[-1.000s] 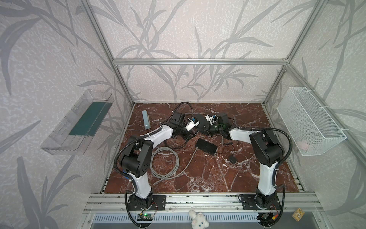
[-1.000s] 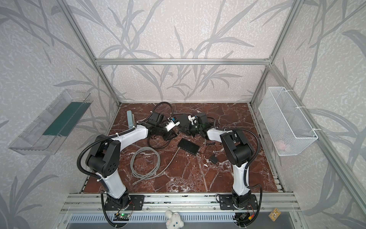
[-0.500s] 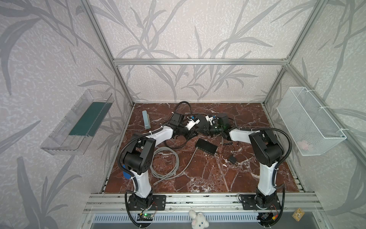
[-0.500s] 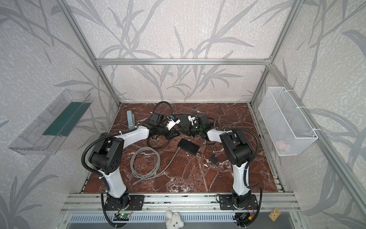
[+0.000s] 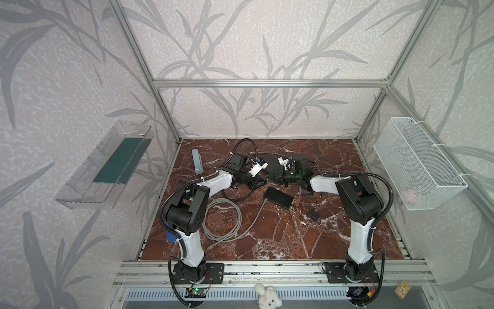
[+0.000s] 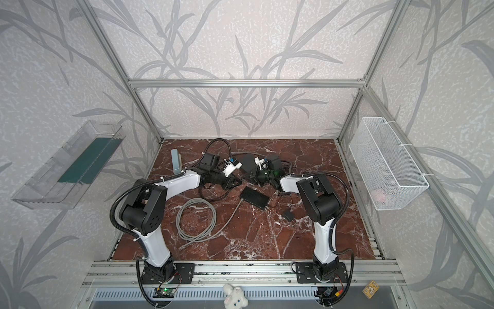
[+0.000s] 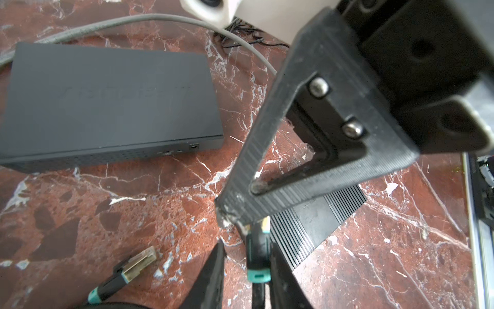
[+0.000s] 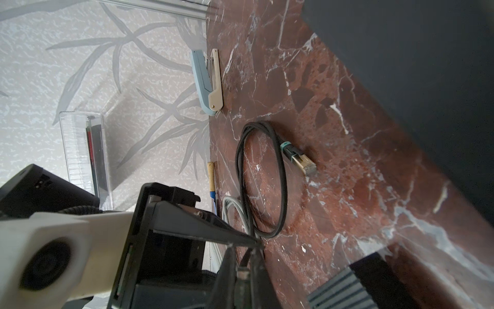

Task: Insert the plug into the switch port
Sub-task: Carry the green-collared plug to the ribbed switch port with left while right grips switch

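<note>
Mid-frame in both top views, just above the network switch (image 5: 278, 198), the right gripper (image 8: 243, 251) is clamped on the Ethernet plug (image 7: 258, 254) at its metal tip. The left gripper (image 7: 247, 248) straddles the plug's teal-banded boot, its jaws narrowly parted with a gap on one side.

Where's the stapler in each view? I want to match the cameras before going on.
Top view: stapler at the far left of the table, towards the back.
Top view: stapler in the same far-left spot.
Left wrist: not in it.
Right wrist: stapler at the table edge, beyond the black cable loop.
Shared landmark: the grey cable, in all four.
</note>
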